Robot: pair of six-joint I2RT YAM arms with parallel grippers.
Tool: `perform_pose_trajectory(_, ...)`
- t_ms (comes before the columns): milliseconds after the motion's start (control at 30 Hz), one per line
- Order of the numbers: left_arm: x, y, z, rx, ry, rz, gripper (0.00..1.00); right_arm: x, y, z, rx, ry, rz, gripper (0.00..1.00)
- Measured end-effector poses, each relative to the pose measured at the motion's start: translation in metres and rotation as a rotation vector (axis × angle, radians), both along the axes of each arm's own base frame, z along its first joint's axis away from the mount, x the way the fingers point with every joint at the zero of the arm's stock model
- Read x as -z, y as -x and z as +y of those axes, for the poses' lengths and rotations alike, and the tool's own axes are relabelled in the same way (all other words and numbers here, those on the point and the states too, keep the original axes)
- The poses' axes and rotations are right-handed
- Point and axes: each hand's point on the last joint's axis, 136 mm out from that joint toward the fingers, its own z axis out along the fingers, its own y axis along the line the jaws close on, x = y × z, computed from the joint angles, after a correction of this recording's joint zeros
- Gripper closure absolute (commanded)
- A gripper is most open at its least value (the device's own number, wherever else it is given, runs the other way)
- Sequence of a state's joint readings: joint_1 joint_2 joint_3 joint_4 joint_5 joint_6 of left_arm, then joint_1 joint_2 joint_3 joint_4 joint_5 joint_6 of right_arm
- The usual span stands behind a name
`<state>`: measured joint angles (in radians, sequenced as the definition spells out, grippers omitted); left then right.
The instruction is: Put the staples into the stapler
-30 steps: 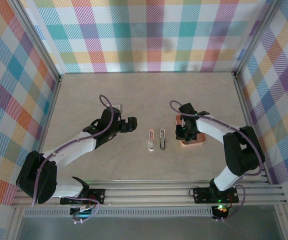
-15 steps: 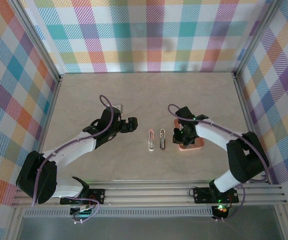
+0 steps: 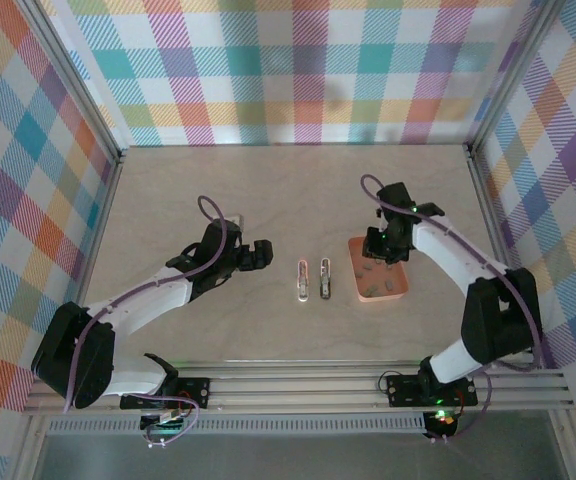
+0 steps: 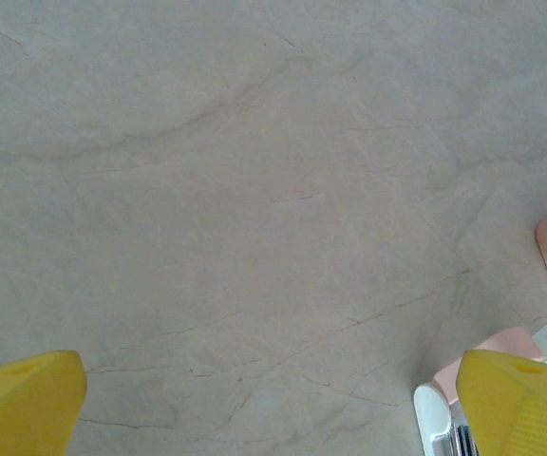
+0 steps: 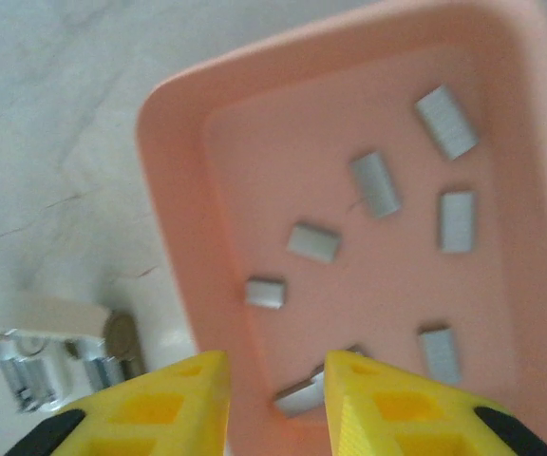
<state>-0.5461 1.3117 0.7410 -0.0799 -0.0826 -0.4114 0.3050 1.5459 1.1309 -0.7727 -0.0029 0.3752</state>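
The pink stapler (image 3: pixel 303 280) lies lengthwise at mid-table; its whitish end (image 4: pixel 433 423) shows by my left gripper's right finger. My left gripper (image 3: pixel 258 250) (image 4: pixel 269 380) hovers open just left of the stapler, with bare table between its fingers. Several grey staples (image 5: pixel 314 242) lie scattered in the salmon tray (image 3: pixel 376 292) (image 5: pixel 174 228). My right gripper (image 3: pixel 380 248) (image 5: pixel 275 380) hangs over the tray, its jaws a narrow gap apart astride the tray wall. One staple (image 5: pixel 300 395) lies in the tray against the right finger, not pinched.
A small grey-white oblong piece (image 3: pixel 325 278) (image 5: pixel 55 318) with metal parts lies between the stapler and the tray. Checked walls and metal rails close in the table on three sides. Bare tabletop stretches behind both arms.
My right gripper has swung back and to the right, uncovering most of the tray, and its jaws have parted slightly. The left arm has held still.
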Motion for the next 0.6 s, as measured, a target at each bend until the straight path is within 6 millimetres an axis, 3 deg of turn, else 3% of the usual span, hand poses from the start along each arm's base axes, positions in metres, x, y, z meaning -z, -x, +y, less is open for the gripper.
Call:
perform_pose_trajectory(233,0.001,0.0,0.002,-0.007,-0.008,0.003,0.0,0.022,-0.015,-0.006,-0.213,0.08,0.035,0.65)
perform_pose_trajectory(467,0.003,0.002,0.004,-0.019,-0.015,0.016,0.0,0.024,-0.047,-0.02,-0.215,0.071,0.045,0.67)
perform_pose_trajectory(600,0.003,0.002,0.004,-0.026,-0.008,0.019,0.0,0.035,-0.047,-0.018,-0.209,0.069,0.084,0.68)
